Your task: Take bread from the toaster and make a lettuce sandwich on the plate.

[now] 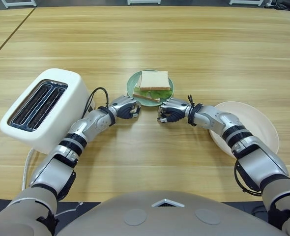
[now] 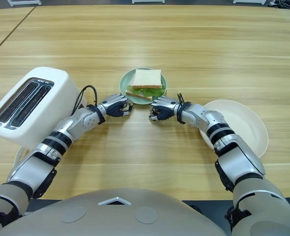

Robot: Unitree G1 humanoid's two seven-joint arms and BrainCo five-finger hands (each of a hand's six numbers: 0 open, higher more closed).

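bowl (image 1: 255,118) right, toaster (image 1: 42,110) left; sandwich (image 1: 154,81) assembled on plate (image 1: 130,86).
i find left hand (image 1: 125,107) and right hand (image 1: 172,110) curled, empty, just short of the plate.

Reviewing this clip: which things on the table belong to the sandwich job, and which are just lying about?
Belong to the job:
toaster
green plate
sandwich of bread and lettuce, on the plate

Lying about:
white bowl, under the right forearm
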